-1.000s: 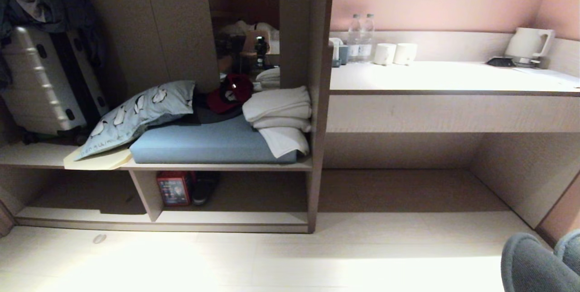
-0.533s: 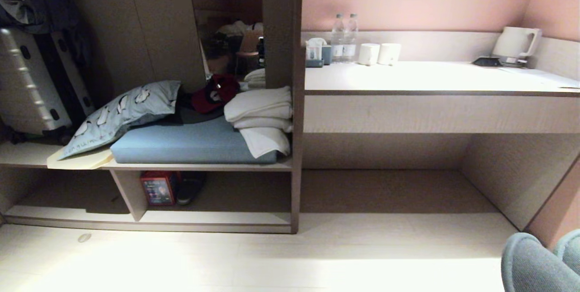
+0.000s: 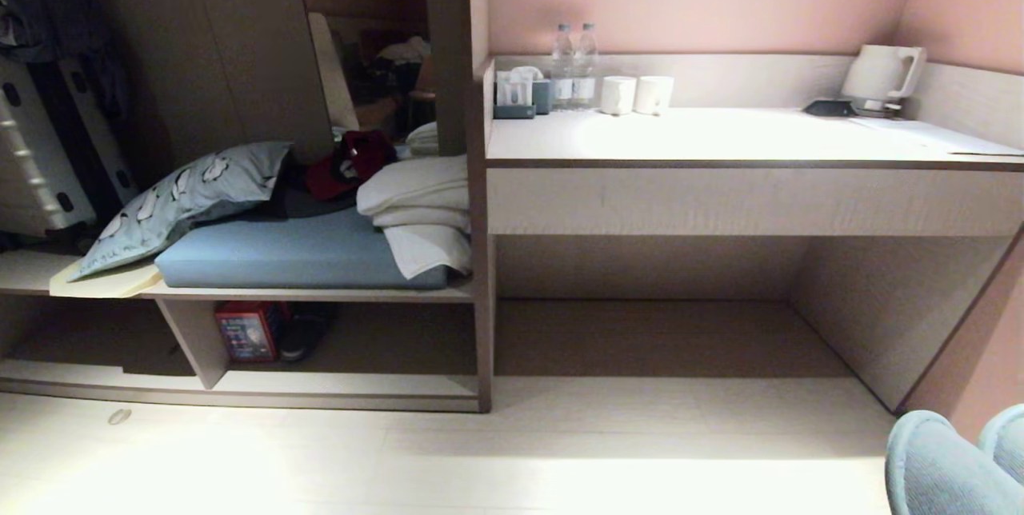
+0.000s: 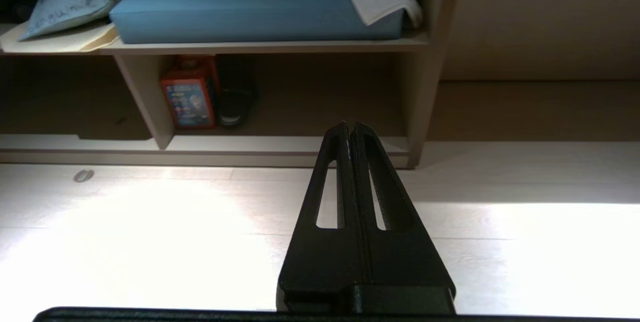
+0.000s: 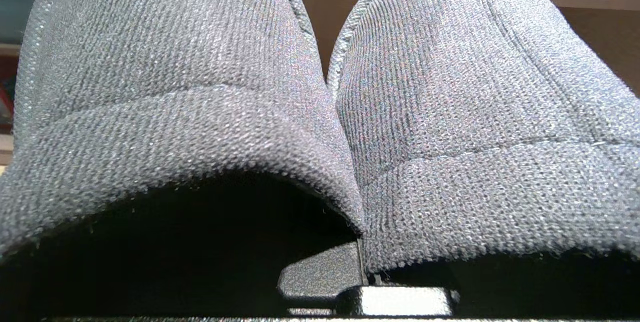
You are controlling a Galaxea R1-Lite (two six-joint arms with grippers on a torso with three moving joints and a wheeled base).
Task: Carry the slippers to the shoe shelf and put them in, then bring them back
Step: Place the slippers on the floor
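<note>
The slippers [image 5: 320, 112] sit side by side, pinched in your right gripper [image 5: 357, 267] at the head view's lower right, well apart from the shoe shelf [image 3: 320, 383]; your left gripper [image 4: 351, 129] hangs closed, empty.

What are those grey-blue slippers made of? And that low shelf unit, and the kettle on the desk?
The dark grey-blue closed-toe slippers look like soft knitted fabric: fine ribbed weave and stitched edge binding show. The low pale beige shoe shelf seems to be wood-grain laminate board, matte; whether it is solid wood is unclear. The cream kettle looks like smooth plastic, though it could be coated metal.
</note>
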